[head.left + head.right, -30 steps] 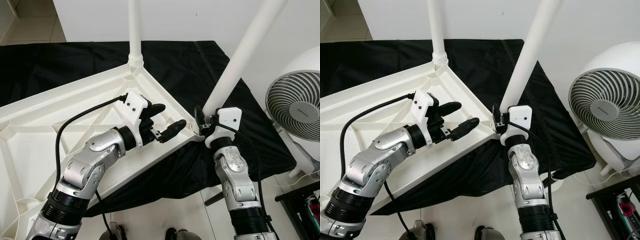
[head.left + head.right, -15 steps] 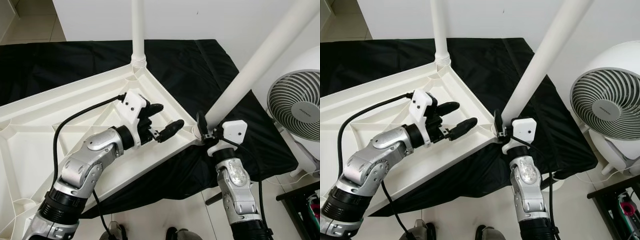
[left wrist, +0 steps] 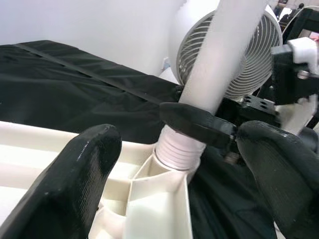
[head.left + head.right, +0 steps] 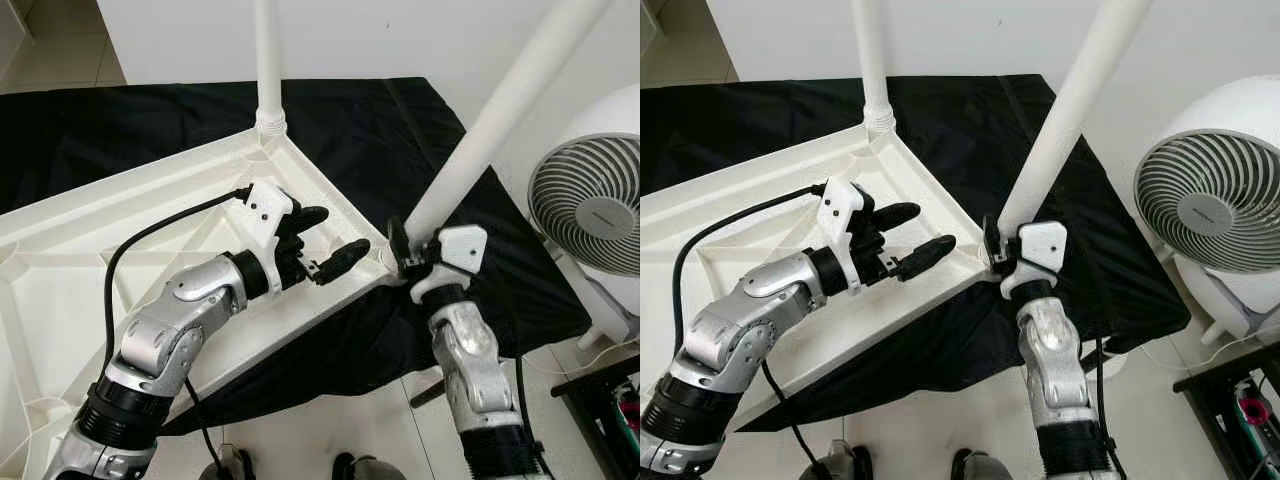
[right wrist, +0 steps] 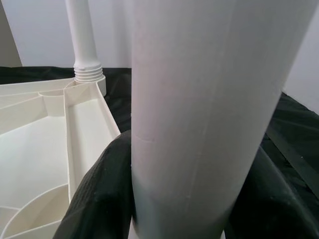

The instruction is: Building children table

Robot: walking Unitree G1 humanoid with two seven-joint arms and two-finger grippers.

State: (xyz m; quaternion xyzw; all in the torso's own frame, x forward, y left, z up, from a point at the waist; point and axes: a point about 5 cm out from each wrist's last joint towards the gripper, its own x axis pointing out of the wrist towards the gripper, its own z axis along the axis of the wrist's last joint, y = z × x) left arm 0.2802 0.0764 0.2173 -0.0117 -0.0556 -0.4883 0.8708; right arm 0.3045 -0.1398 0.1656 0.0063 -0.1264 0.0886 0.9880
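Right gripper (image 4: 400, 250) is being kept clenched on the tilted white table leg (image 4: 500, 115), just above the ribbed collar where the leg is meeting the near corner of the upturned white tabletop (image 4: 90, 250). Left gripper (image 4: 325, 245) is being held spread apart over the tabletop's rim, grasping nothing. A second leg (image 4: 266, 60) is standing upright at the far corner. Black cloth (image 4: 120, 125) is lying underneath, a white fan (image 4: 590, 215) beside it.

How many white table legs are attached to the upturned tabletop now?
2: one leg upright at the far corner; one leg tilted at the near corner, gripped by the right gripper. Other corners lie outside view.
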